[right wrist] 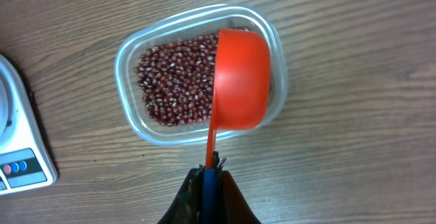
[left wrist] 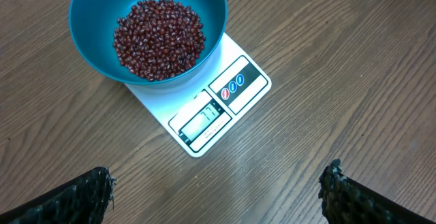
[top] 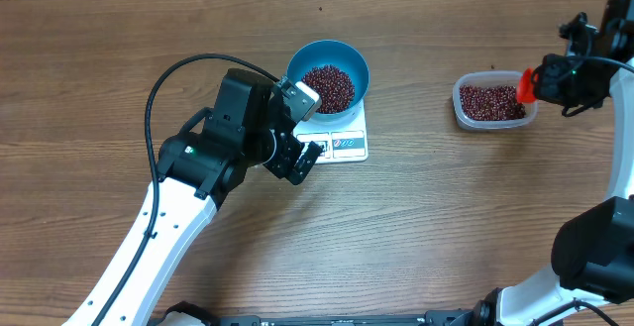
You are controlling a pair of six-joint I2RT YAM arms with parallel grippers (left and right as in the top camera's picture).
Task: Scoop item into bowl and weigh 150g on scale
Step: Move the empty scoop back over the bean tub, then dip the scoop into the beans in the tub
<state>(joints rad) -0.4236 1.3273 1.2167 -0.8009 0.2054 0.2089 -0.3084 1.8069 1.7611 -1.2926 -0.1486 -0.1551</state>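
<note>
Partway through, I judge: bowl [left wrist: 88, 20] sits on the scale [left wrist: 162, 103], which is on the worktop [left wrist: 340, 60], with a decent heap of beans [left wrist: 159, 39] inside. Left hand [left wrist: 214, 184] hangs just short of the scale, fingers wide apart, holding nothing. Right hand [right wrist: 210, 183] is clamped on the handle [right wrist: 211, 139] of the scoop [right wrist: 242, 81], over the tub [right wrist: 128, 50] of spare beans. The scoop looks empty, though I can't be sure from this angle. Display [left wrist: 206, 118] shows digits too blurred to read, so the target is unconfirmed. Label panel [left wrist: 238, 83]: three round icons, no legible text or brand.
</note>
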